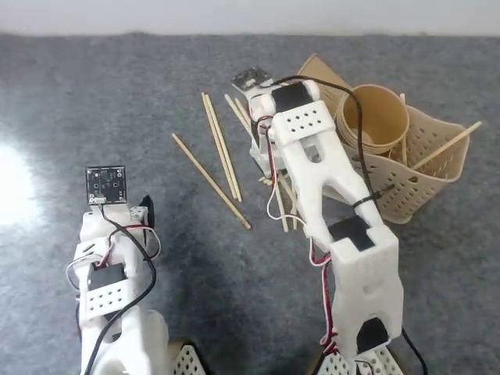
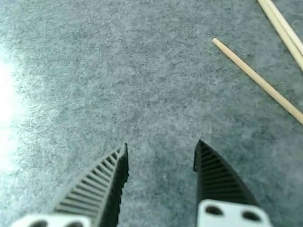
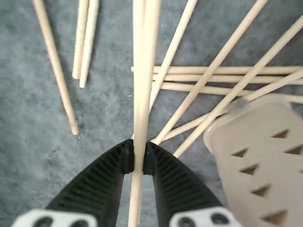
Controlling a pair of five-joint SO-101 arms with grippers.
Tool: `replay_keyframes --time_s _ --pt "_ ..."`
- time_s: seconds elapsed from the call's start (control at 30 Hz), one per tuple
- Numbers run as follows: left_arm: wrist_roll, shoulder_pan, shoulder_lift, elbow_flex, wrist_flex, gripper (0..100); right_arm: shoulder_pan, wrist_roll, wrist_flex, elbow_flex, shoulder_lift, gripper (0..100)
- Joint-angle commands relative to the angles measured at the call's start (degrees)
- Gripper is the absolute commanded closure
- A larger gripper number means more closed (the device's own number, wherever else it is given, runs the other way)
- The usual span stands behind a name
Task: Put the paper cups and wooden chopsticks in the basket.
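Observation:
My right gripper (image 3: 137, 158) is shut on a pair of wooden chopsticks (image 3: 143, 71) held side by side, just above a crossed pile of chopsticks (image 3: 222, 78) on the grey carpet. A corner of the beige perforated basket (image 3: 255, 146) lies close beside it. In the high view the right arm (image 1: 312, 156) stretches over that pile next to the basket (image 1: 426, 168), which holds stacked paper cups (image 1: 375, 117) and a leaning chopstick (image 1: 445, 144). My left gripper (image 2: 161, 151) hangs open over bare carpet, with three chopsticks (image 2: 255, 78) lying ahead of it.
More loose chopsticks lie left of the right arm: a single one (image 1: 211, 181) and a pair (image 1: 223, 144). The left arm (image 1: 109, 266) stands at the lower left. Open carpet (image 1: 86, 101) spreads across the far left.

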Motion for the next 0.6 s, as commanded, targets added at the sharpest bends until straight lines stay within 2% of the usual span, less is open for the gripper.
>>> replay_keyframes --time_s 0.0,0.4,0.57 --pt "-0.5 0.4 -1.0 -0.4 -1.4 79 0.0 1.6 0.8 -1.8 -8.0 99.2" --pt "-0.5 0.4 -1.0 -0.4 -1.4 79 0.1 1.7 5.1 -1.8 -26.2 99.2" --pt "-0.5 0.4 -1.0 -0.4 -1.4 79 4.2 2.0 5.0 -1.8 -36.4 99.2"
